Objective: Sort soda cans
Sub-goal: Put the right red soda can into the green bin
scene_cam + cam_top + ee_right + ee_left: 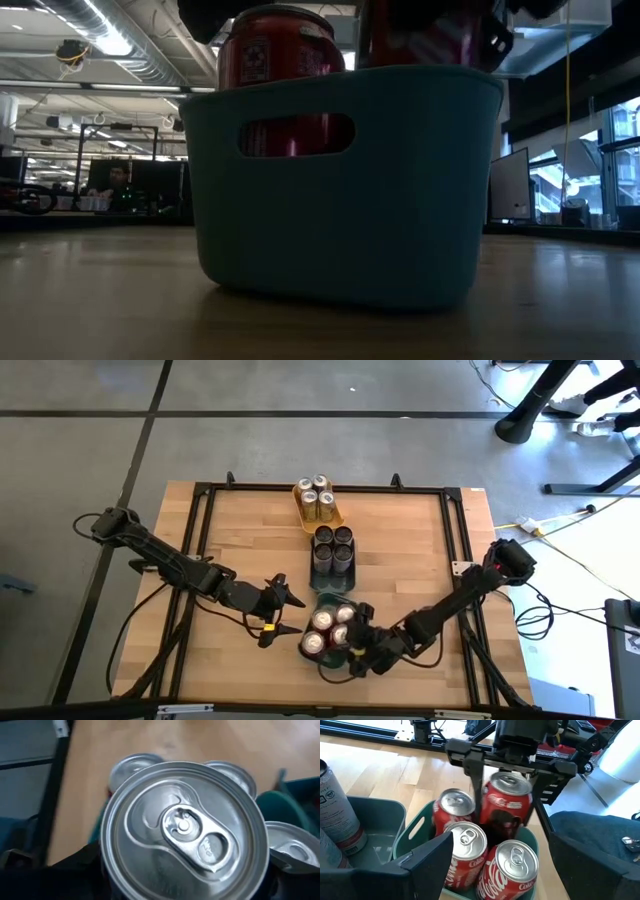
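Four red cans (pixel 328 632) in teal tray (pixel 322 658) from above, right pincer (pixel 352 644) over them, left pincer (pixel 283 606) wide, empty, beside. Level view: red can (pixel 280 60) above tray wall. Left wrist: right pincer gripping fourth can (pixel 507 805), "Coca-Cola" legible. Right wrist: its lid large, other lids around. Placing step; next, release and lift clear.

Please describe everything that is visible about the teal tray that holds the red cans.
The teal tray is a small rectangular tub that looks like smooth plastic, with rounded corners and an oval handle slot in its end wall. It stands upright on the wooden table, at the near end of a row in front of the grey tray and the yellow tray. Four red cans stand upright in it, rising above its rim. The right hand is around one of these cans.
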`<state>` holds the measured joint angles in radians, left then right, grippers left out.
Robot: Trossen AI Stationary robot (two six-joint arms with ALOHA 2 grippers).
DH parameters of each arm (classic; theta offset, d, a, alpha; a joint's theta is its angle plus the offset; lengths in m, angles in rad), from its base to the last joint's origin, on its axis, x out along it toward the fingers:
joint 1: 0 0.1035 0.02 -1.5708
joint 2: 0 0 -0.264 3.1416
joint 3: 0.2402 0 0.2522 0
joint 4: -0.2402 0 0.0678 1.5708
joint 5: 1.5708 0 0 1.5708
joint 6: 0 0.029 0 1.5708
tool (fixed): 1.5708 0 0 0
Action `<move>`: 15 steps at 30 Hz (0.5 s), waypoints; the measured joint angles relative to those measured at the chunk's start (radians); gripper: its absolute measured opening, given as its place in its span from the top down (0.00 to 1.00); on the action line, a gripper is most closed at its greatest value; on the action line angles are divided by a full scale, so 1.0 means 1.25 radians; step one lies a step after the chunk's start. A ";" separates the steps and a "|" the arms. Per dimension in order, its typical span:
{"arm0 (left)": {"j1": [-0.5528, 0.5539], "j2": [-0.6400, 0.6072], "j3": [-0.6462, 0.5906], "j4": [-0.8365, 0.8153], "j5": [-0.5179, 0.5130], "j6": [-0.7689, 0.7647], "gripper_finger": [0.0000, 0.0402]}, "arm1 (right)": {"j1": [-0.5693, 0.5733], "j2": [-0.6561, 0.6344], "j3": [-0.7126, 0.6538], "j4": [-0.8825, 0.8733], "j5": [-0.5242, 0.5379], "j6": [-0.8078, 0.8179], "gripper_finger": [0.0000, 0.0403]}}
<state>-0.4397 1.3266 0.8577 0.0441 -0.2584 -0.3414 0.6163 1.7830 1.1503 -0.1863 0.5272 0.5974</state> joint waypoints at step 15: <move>-0.001 0.000 0.000 0.001 0.000 0.003 0.21 | 0.005 0.030 0.061 -0.169 0.045 0.253 0.27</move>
<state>-0.4412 1.3262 0.8577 0.0455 -0.2584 -0.3373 0.6224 1.8207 1.2267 -0.3971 0.5833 0.9133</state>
